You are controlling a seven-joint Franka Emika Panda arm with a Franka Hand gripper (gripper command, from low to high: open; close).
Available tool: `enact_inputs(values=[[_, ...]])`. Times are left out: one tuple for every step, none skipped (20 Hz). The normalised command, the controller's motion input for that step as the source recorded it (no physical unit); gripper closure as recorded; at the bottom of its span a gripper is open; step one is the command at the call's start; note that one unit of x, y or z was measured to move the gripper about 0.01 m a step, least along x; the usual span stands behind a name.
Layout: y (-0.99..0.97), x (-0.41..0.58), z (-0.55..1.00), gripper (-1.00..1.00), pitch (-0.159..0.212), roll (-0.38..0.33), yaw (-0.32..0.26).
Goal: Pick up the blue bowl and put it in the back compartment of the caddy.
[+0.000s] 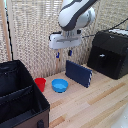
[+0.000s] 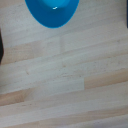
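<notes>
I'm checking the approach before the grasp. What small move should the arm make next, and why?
Probably lower the gripper toward the blue bowl while shifting slightly to centre over it. In the exterior view the gripper hangs well above the table and holds nothing; in the wrist view the bowl sits at the picture's edge, not centred.

Blue bowl (image 1: 60, 85): small, round, shallow, bright blue, upright and empty on the light wooden tabletop, just beside the caddy (image 1: 22, 102) and apart from it; in the wrist view only part of its rim and hollow (image 2: 52, 11) shows. Caddy: large, black, soft-sided, open-topped box at the exterior view's left, split by a black divider. Back compartment (image 1: 12, 76): the farther section, nothing visible inside
</notes>
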Motion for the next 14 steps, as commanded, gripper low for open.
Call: enact_inputs(values=[[-0.19, 0.000, -0.34, -1.00, 0.000, 0.016, 0.000], [-0.09, 0.000, -0.39, -1.00, 0.000, 0.000, 0.000], [0.00, 0.000, -0.41, -1.00, 0.000, 0.000, 0.000], [0.04, -0.006, -0.40, -1.00, 0.000, -0.005, -0.001], [0.08, -0.023, -0.43, -1.00, 0.000, -0.003, -0.024], [0.09, -0.014, -0.45, -1.00, 0.000, 0.000, -0.056], [0.07, -0.009, -0.47, -1.00, 0.000, 0.000, -0.071], [0.07, -0.011, -0.50, -1.00, 0.000, 0.000, -0.071], [0.06, -0.006, -0.54, -1.00, 0.000, 0.000, -0.068], [0.04, 0.000, -0.57, -1.00, 0.000, 0.000, -0.064], [0.03, 0.000, -0.59, -1.00, 0.000, 0.000, -0.062], [0.00, 0.000, -0.60, -1.00, 0.000, 0.000, -0.058], [0.00, -0.006, -0.61, -1.00, 0.000, 0.000, -0.057], [0.00, -0.014, -0.61, -1.00, 0.000, 0.000, -0.057]])
